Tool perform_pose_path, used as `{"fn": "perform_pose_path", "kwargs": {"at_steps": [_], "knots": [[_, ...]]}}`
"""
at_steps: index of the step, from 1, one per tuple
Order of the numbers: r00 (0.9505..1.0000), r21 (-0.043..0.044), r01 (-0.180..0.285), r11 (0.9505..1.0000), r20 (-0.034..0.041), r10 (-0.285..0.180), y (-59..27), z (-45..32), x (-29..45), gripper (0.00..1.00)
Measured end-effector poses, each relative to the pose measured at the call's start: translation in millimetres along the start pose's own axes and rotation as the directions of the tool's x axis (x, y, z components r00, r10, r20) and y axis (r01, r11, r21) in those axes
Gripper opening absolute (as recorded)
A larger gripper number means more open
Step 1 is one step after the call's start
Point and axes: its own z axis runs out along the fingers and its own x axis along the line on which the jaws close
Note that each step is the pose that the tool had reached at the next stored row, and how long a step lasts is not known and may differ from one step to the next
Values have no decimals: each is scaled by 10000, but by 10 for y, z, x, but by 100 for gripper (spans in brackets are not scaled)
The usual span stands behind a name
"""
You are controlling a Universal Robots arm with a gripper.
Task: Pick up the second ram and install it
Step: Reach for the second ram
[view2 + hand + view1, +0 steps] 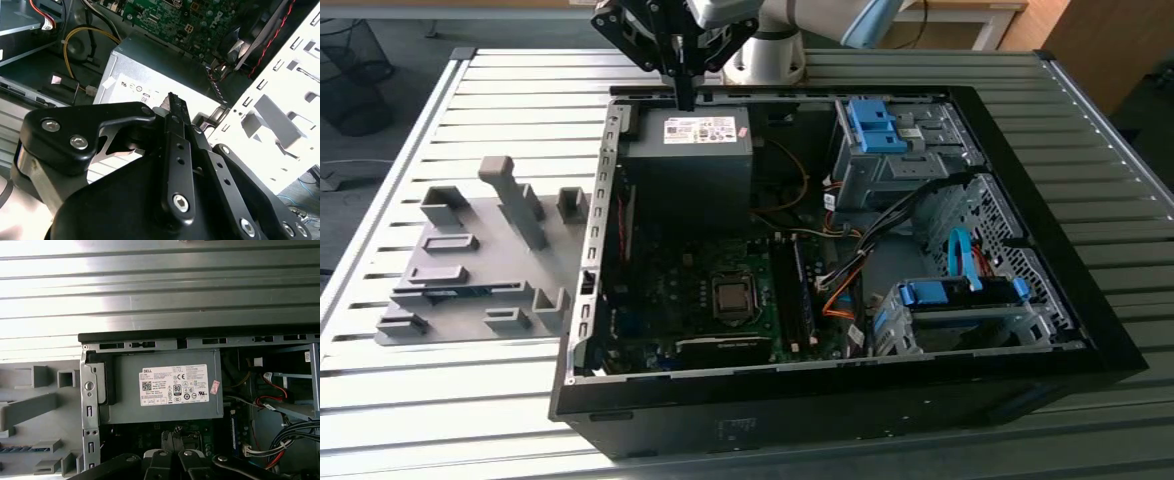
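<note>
Gripper [683, 98] hangs above the rear edge of the open PC case [854, 412], right over the power supply [687, 160], as I watch from the remote station. Its black fingers [172, 107] are pressed together, and I see nothing pinched between them in the exterior view or in both wrist views. The second ram [454, 291] stands on edge in the grey holder tray [474, 225] on the slatted metal table [520, 90], outside the case on the exterior view's left and well apart from the gripper. In the first wrist view the same blue stick [15, 449] shows in the tray beside the case wall, and the PSU label faces the camera. Inside the case, the motherboard [680, 290] sits below the PSU, w/ the RAM slots [794, 290] just beside the CPU socket [732, 295]. Blue drive-bay clips [874, 125] stand on the exterior view's right.
</note>
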Motion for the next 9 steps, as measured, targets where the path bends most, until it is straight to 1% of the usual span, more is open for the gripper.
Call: {"fn": "perform_pose_path", "kwargs": {"at_steps": [9], "knots": [[10000,0,0,10000,0,0,-1,0,19,11]]}}
